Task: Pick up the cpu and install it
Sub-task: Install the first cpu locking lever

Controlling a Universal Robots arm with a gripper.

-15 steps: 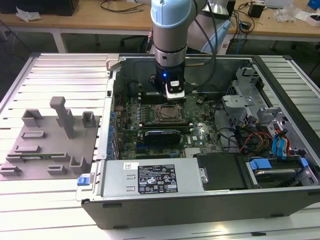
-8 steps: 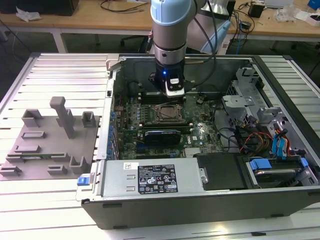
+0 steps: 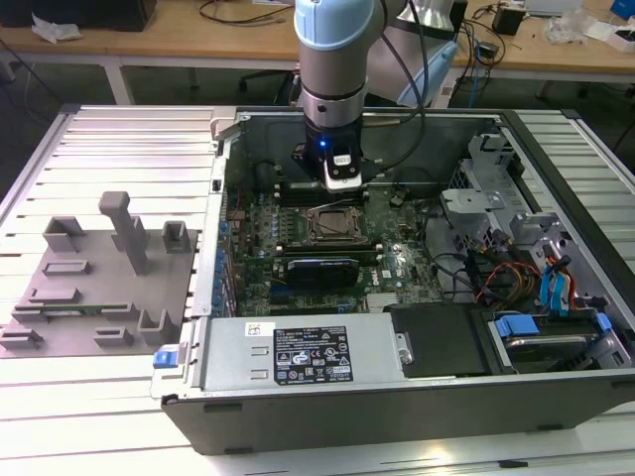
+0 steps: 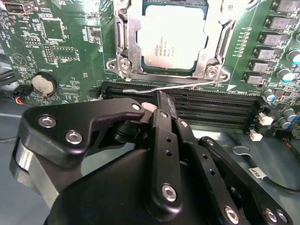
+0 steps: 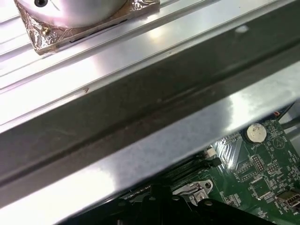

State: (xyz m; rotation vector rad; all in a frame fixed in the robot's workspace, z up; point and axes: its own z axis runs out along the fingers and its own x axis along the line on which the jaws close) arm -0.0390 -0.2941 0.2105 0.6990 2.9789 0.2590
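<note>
The cpu [image 4: 174, 36], a silvery-white square chip, lies flat in its socket on the green motherboard, framed by a metal bracket [image 4: 123, 28] with screws at the corners. A thin wire lever [image 4: 187, 85] runs along the socket's edge. My gripper [image 4: 157, 101] is black, and its fingers look shut together with nothing between them, the tips close beside that lever. In the exterior view the gripper [image 3: 340, 181] hangs inside the open computer case, just behind the socket [image 3: 334, 226].
Black memory slots [image 4: 211, 105] lie between the gripper and the socket. A long dark expansion card [image 3: 319, 270] and the power supply [image 3: 298, 352] sit nearer the front. Drive cage and cables [image 3: 516, 268] fill the exterior view's right; a grey fixture plate [image 3: 89, 288] lies at its left. The case wall [image 5: 140, 117] is close.
</note>
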